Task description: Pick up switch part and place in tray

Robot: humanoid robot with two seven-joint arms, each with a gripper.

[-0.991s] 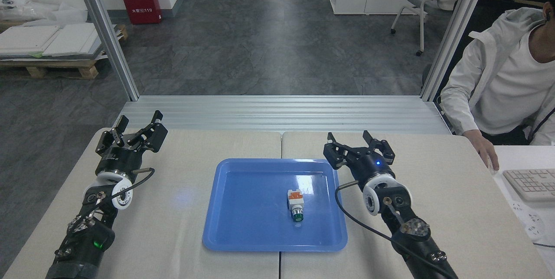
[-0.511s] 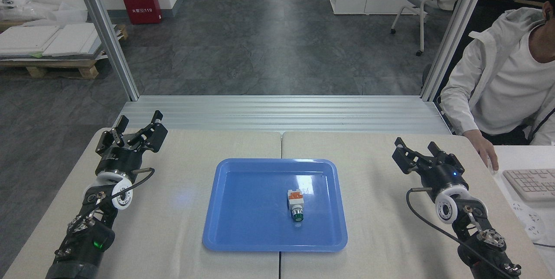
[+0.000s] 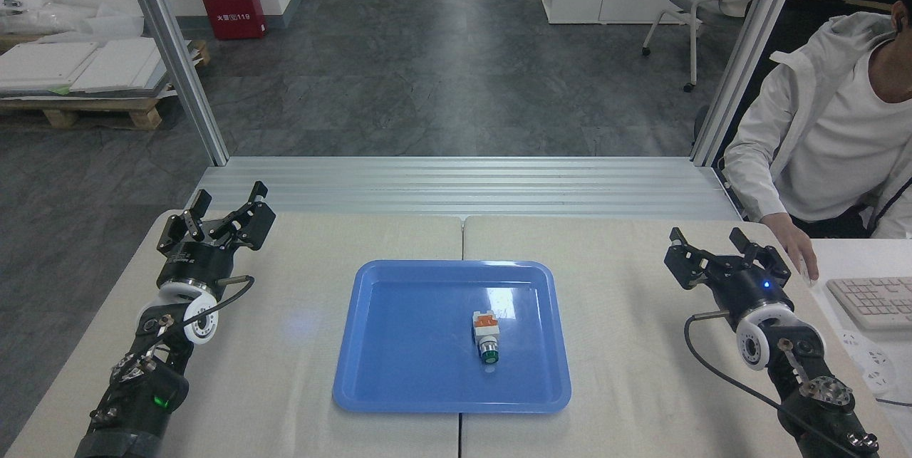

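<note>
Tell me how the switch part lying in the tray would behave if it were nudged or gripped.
The switch part looks rigid moulded plastic, so probably stiff. Its round green button end might let it pivot or roll slightly, though the blocky orange end should resist. On the glossy blue tray it would likely slide easily.

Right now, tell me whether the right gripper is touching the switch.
Apart. The head view shows the right gripper far right of the tray, bare table between it and the switch.

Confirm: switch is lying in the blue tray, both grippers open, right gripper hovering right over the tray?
Not quite. The head view shows the right gripper well off to the right of the tray, over bare table. The rest holds: the switch lies in the tray, and the left gripper is open too.
</note>
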